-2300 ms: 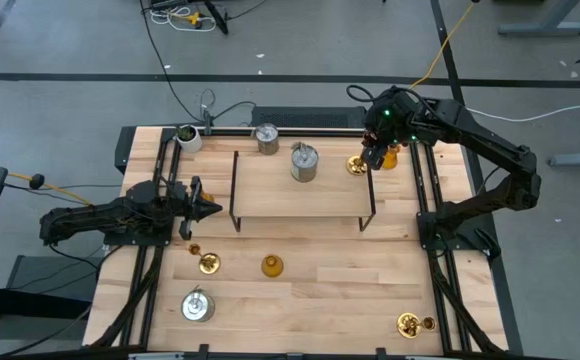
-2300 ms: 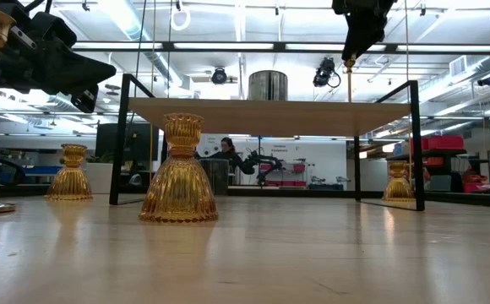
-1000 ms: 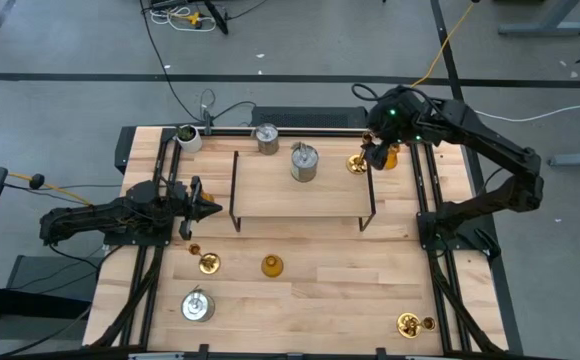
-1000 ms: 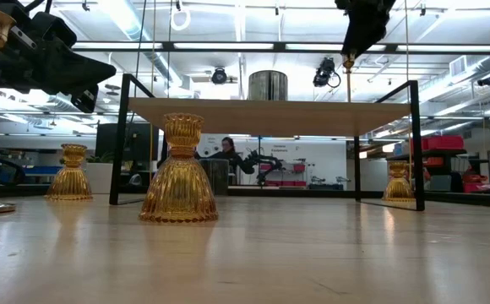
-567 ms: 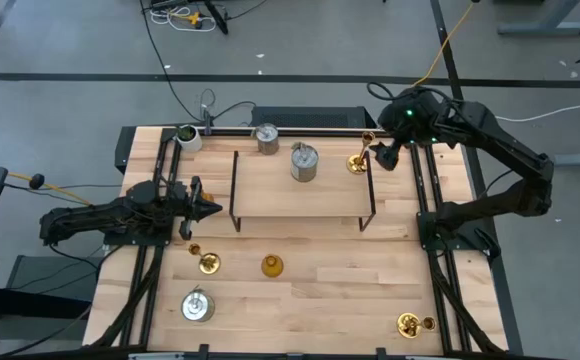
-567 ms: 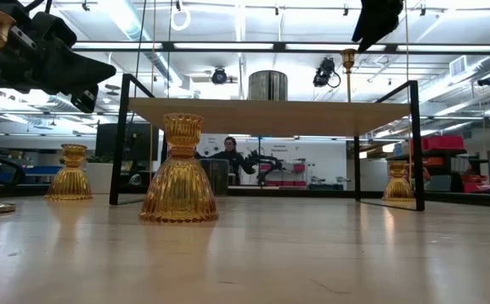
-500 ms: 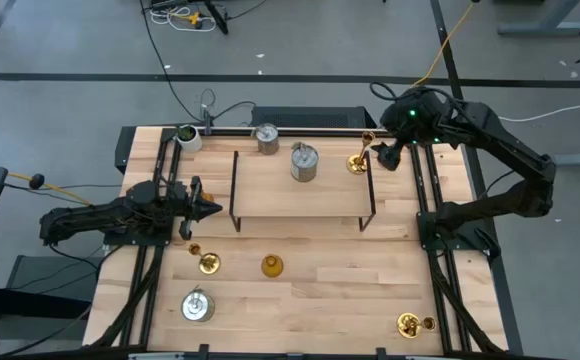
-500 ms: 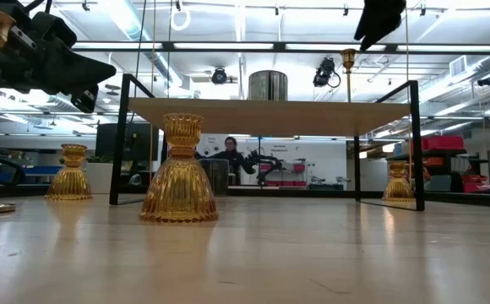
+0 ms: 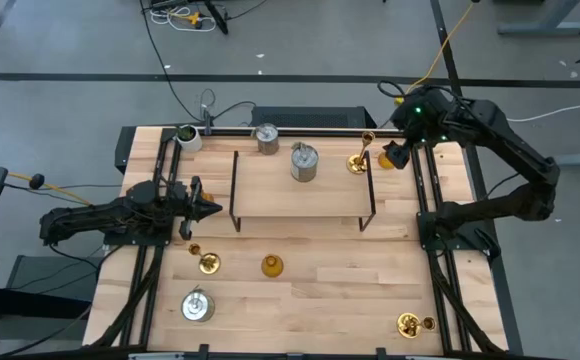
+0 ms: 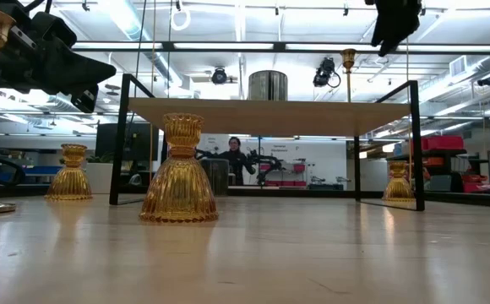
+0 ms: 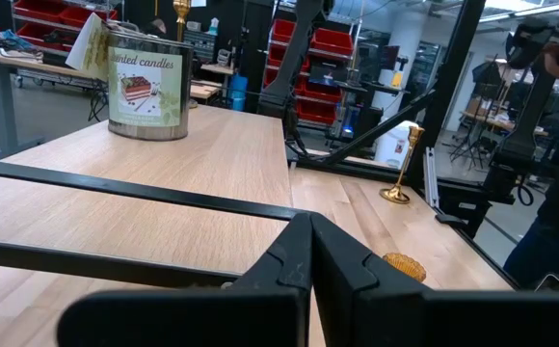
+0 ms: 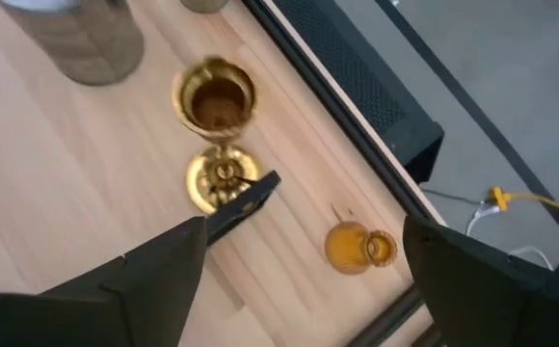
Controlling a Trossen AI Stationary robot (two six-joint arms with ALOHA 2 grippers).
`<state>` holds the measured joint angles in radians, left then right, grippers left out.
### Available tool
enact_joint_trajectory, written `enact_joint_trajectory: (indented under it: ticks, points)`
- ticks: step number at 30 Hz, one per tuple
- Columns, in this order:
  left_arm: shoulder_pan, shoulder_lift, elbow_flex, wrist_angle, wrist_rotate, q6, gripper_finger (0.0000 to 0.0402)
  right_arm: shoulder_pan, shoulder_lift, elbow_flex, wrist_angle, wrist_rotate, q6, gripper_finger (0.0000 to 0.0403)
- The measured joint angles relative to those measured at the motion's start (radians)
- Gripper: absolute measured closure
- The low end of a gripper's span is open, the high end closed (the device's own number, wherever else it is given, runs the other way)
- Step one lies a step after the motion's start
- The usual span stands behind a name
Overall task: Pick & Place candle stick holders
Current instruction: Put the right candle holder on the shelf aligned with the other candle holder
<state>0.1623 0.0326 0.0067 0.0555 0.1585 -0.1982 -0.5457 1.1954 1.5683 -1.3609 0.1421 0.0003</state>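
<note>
My right gripper (image 9: 395, 155) hangs open above the table's far right corner, just right of the wooden rack (image 9: 270, 190). A gold brass holder (image 9: 358, 160) stands upright on the rack's right end (image 12: 217, 125), clear of the fingers. An amber holder (image 12: 357, 248) lies on the table beyond the rack's right side. A silver can holder (image 9: 304, 162) stands on the rack. My left gripper (image 9: 205, 208) waits shut and level at the table's left side, touching nothing.
Another silver can (image 9: 266, 138) and a whitish cup (image 9: 188, 137) stand at the far edge. Near the front are a gold holder (image 9: 208, 262), an amber one (image 9: 271, 265), a silver can (image 9: 197, 305) and a gold one (image 9: 410, 323).
My right gripper has drawn away from the gold holder on the rack, toward the table's right edge and slightly up. The holder stays upright on the rack's right end, now standing free of the gripper.
</note>
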Motion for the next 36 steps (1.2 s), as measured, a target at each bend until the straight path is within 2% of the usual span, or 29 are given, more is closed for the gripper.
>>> enact_joint_trajectory:
  ticks: [11,22,36]
  points:
    - [0.0,0.0,0.0,0.0,0.0,0.0,0.0394,-0.097,-0.004,-0.162,0.013,0.024,0.038,0.005]
    - [0.0,0.0,0.0,0.0,0.0,0.0,0.0394,-0.214,-0.004,-0.249,0.056,0.034,0.041,0.005]
    - [0.0,0.0,0.0,0.0,0.0,0.0,0.0394,-0.305,-0.004,-0.382,0.171,0.034,0.04,0.005]
